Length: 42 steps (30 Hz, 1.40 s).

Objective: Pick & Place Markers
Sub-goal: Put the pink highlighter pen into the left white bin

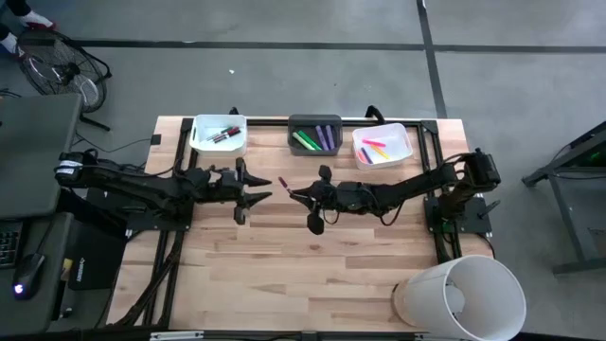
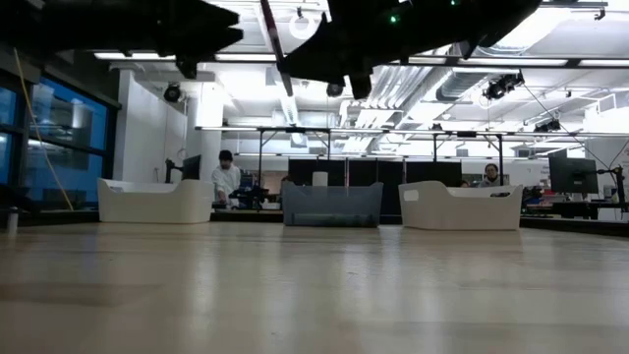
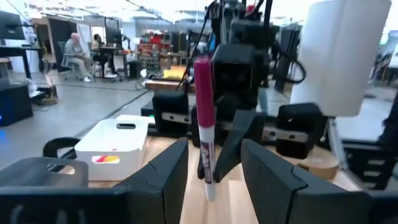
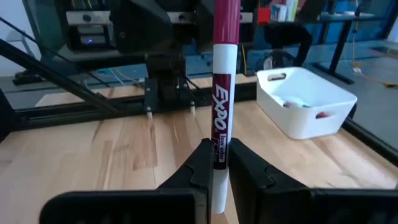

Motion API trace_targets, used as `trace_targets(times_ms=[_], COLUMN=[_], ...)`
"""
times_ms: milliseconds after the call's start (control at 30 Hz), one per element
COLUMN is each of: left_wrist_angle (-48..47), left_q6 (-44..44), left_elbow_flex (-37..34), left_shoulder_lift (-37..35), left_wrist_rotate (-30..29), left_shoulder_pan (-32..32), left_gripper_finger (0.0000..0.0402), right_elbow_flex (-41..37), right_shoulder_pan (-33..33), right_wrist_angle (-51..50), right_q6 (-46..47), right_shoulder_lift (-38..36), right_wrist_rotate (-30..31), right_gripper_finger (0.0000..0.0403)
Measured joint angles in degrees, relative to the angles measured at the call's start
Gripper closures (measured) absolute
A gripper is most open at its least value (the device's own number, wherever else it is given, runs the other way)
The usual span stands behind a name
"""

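Magenta-capped marker [image 4: 221, 118] standing upright in right gripper [image 4: 216, 168], fingers pinching white barrel, raised above table [image 1: 312, 275] centre. Left gripper [image 3: 214, 171] facing it just beside, fingers spread, holding nothing. Other markers [image 1: 315, 138] lying in dark bin [image 1: 314, 122]; more sitting in two white bins [image 1: 219, 135] along far edge.

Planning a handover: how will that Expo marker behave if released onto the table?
The Expo marker looks rigid and light, pinched near one end by the shut right pincer. Its round barrel would probably roll on the smooth wooden table, and stood upright it would likely tip.
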Motion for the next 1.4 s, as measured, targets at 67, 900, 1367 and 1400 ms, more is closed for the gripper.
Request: trace_targets(times_ms=[67, 900, 1367, 1400], left_wrist_angle=[-0.5, 2.3, 0.7, 0.7], left_q6=[1.0, 5.4, 5.4, 5.4], left_elbow_flex=[1.3, 12.9, 12.9, 12.9], left_shoulder_lift=[1.9, 16.6, 16.5, 16.5], left_wrist_rotate=[-0.4, -1.4, 0.7, 0.7], left_shoulder_pan=[0.0, 0.0, 0.0, 0.0], left_gripper_finger=[0.0254, 0.0281, 0.0371, 0.0371], right_elbow_flex=[0.0, 0.0, 0.0, 0.0], right_shoulder_pan=[-0.3, -0.5, -0.5, -0.5], right_wrist_angle=[1.1, 3.9, 3.2, 3.2], right_q6=[-1.1, -4.9, -5.1, -5.1], right_shoulder_lift=[0.0, 0.0, 0.0, 0.0], right_wrist_rotate=[-0.5, -3.4, -2.9, -2.9], right_gripper_finger=[0.0374, 0.0371, 0.0371, 0.0372])
